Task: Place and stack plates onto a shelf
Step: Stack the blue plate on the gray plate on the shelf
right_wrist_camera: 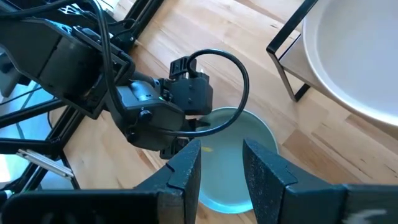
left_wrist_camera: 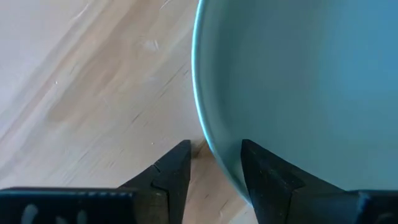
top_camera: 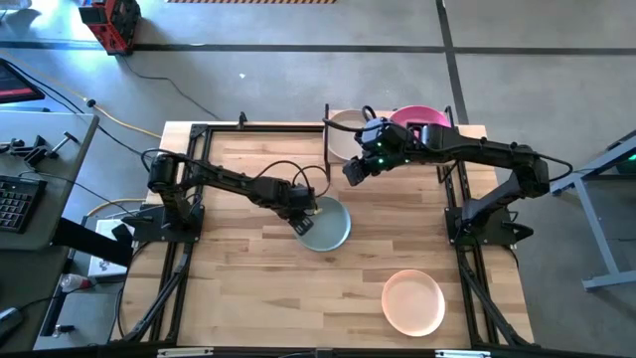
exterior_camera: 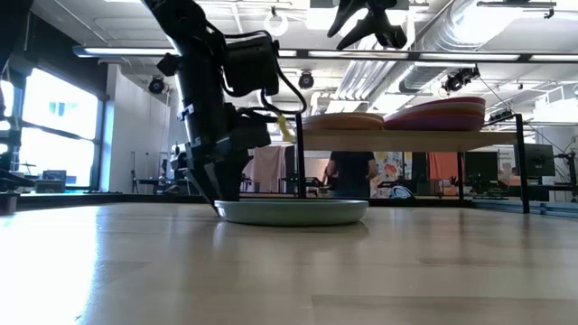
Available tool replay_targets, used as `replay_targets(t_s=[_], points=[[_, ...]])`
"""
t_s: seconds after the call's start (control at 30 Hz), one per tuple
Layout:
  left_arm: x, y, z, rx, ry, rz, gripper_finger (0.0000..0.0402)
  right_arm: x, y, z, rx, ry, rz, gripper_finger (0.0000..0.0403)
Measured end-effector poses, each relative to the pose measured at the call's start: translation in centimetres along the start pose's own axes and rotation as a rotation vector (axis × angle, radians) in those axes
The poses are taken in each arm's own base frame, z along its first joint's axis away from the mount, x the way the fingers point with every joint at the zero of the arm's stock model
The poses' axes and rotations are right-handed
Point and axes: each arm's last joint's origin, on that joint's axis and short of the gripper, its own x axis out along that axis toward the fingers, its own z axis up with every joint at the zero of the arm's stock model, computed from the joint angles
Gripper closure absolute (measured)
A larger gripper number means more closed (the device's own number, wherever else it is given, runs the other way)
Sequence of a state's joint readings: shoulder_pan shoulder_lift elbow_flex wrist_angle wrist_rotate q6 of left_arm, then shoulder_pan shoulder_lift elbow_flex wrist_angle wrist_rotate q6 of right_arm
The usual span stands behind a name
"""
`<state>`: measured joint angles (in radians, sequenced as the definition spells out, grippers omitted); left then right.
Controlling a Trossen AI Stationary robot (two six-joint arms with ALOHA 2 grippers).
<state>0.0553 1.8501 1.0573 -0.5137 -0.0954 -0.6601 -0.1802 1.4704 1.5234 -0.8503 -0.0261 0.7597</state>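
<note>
A grey-teal plate (top_camera: 330, 227) (left_wrist_camera: 298, 81) lies flat on the wooden table near its middle. My left gripper (top_camera: 301, 223) (left_wrist_camera: 214, 168) is down at the plate's left edge and open, one finger on either side of the rim. My right gripper (top_camera: 352, 173) (right_wrist_camera: 221, 165) hangs high above the table in front of the shelf (exterior_camera: 424, 135), open and empty. On the shelf board rest a cream plate (top_camera: 343, 134) (exterior_camera: 343, 120) and a stack topped by a magenta plate (top_camera: 422, 116) (exterior_camera: 442, 116). A peach plate (top_camera: 413, 301) lies on the table near its near right corner. My left gripper comes down at a slant from the table's left. One finger (left_wrist_camera: 174, 177) stands outside the grey-teal plate's left rim (left_wrist_camera: 208, 146), the other (left_wrist_camera: 267, 180) over the plate's inside. Whether either finger touches the rim I cannot tell. The plate rests flat on the table.
Black metal frames (top_camera: 179, 249) run along the table's left and right sides. The shelf's thin black uprights (top_camera: 326, 149) stand just beyond the grey-teal plate. Bare wood shows in the near left part of the table (top_camera: 258, 298). A person (exterior_camera: 350, 171) stands in the room behind the shelf.
</note>
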Motion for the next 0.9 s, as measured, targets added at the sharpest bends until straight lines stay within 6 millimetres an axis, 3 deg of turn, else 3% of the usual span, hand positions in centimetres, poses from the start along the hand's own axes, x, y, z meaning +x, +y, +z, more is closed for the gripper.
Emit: replay_targets(t_s=[0.17,0.4,0.67,0.9], points=[[-0.5,-0.3,-0.1,0.057,-0.017,-0.011,0.0301,0.0,0.0,0.0,-0.007,0.000,0.000,0.0304],[-0.8,-0.3,-0.2,0.101,-0.014,-0.023,0.0390,0.0,0.0,0.0,-0.007,-0.001,-0.001,0.0304],[-1.8,-0.7,-0.4,0.126,-0.031,-0.032,0.0398,0.1,0.0,0.0,-0.037,0.001,-0.002,0.0304],[-5.2,-0.5,-0.6,0.149,-0.142,0.020,0.0400,0.6,-0.1,0.0,-0.107,0.009,-0.015,0.0304]])
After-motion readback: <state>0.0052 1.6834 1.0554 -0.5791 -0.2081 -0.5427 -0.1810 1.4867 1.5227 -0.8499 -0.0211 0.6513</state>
